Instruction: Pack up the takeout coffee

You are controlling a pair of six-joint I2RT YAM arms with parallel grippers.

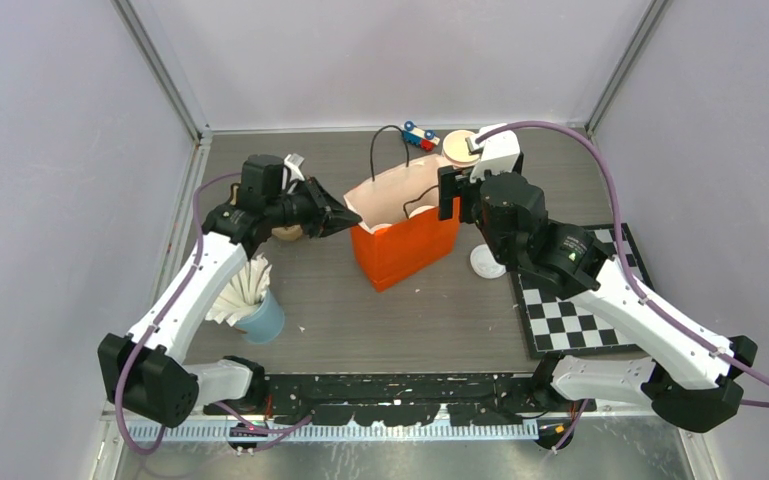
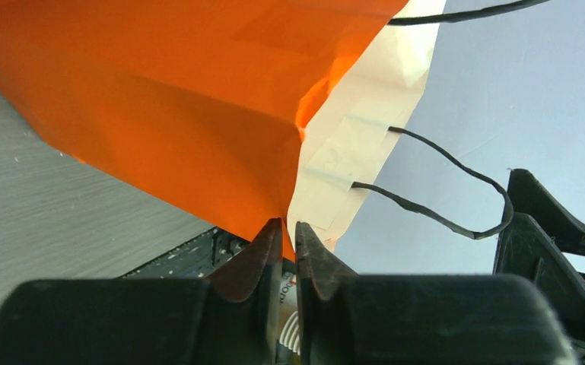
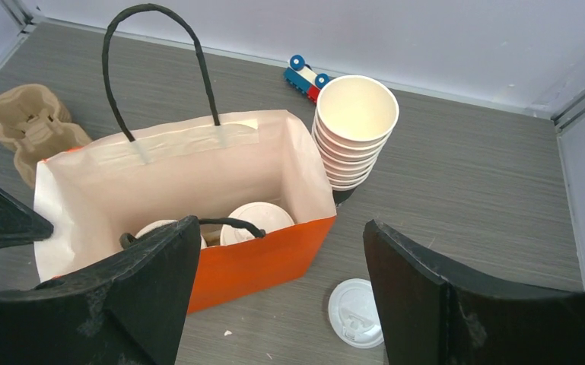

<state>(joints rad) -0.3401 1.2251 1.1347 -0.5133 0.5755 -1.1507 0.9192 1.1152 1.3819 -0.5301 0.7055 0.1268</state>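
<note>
Coffee cups, two small white paper ones with round white plastic lids, stand side by side at the bottom of the orange paper bag. The left gripper has its jaws almost together at the bag's left rim, with the paper edge in the narrow gap; whether it really pinches, I cannot tell. The right gripper hangs above the bag's right end, jaws wide apart, holding nothing.

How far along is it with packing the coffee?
Two lidded cups already sit inside the orange bag. The left pincer is opening around the bag's rim, and the right pincer hangs open above it, empty. A loose lid lies beside the bag. No other filled cup shows, so packing looks nearly done.
</note>
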